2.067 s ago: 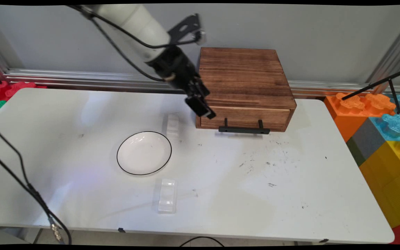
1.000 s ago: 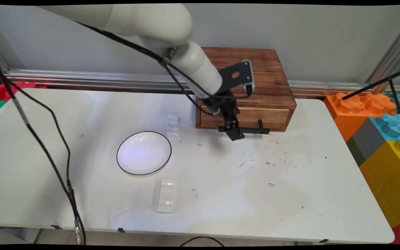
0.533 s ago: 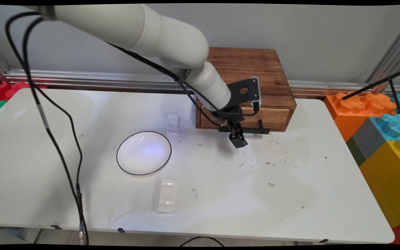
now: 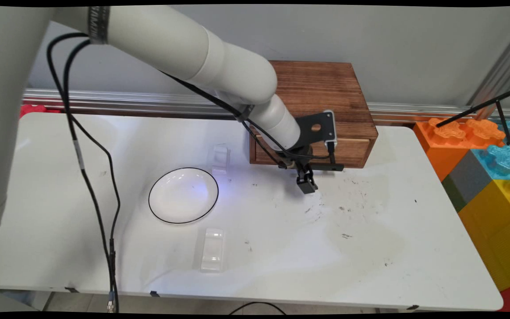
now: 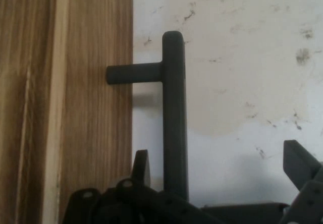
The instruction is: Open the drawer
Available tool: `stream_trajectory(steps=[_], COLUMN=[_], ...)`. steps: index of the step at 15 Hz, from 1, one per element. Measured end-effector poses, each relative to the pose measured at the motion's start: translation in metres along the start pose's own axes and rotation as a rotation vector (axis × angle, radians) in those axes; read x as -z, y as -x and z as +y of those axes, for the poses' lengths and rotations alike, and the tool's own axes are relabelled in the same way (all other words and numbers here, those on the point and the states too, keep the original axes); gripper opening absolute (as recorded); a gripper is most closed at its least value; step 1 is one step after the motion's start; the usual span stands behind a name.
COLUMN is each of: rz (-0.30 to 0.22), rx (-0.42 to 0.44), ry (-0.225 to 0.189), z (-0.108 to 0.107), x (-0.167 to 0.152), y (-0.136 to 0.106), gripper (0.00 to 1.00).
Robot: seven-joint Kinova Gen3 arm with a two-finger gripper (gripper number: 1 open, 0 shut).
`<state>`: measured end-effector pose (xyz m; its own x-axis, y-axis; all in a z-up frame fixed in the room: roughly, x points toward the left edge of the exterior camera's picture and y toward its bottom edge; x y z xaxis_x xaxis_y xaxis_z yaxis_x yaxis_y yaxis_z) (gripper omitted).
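Note:
A wooden drawer box [image 4: 321, 88] stands at the table's back, its drawer front [image 5: 96, 103] shut. A black bar handle [image 4: 332, 167] [image 5: 174, 118] juts from that front on short posts. My gripper [image 4: 307, 182] [image 5: 217, 158] is low over the table just in front of the drawer and stands open. In the hand view the handle bar runs between the two fingers, close to the left finger [image 5: 142, 164] and well apart from the right finger [image 5: 300, 163]. Nothing is held.
A white plate with a black rim [image 4: 183, 195] sits left of the gripper. One clear plastic piece [image 4: 220, 159] lies behind the plate, another [image 4: 213, 249] nearer the front edge. Coloured toy blocks [image 4: 481, 164] stand off the table's right end. Black cables [image 4: 100, 199] hang at the left.
The gripper has travelled from the box's left corner rightward and down, coming to the drawer handle. Over the last half second it dropped a little lower. Plate and plastic pieces stayed put.

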<state>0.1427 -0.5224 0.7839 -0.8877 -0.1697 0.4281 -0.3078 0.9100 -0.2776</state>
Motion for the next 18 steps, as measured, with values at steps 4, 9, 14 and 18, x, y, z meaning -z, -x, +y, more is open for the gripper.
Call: stream_trajectory(steps=[4,9,14,18], rz=[0.001,0.000,0.004,0.010], rx=[0.005,0.011,0.015,0.015], ry=[-0.002,0.005,0.025,0.044], z=[-0.001,0.001,0.011,0.023], x=[-0.014,-0.023,-0.024,-0.019], y=[0.000,0.002,0.004,0.002], gripper=[1.00,1.00,1.00,1.00])
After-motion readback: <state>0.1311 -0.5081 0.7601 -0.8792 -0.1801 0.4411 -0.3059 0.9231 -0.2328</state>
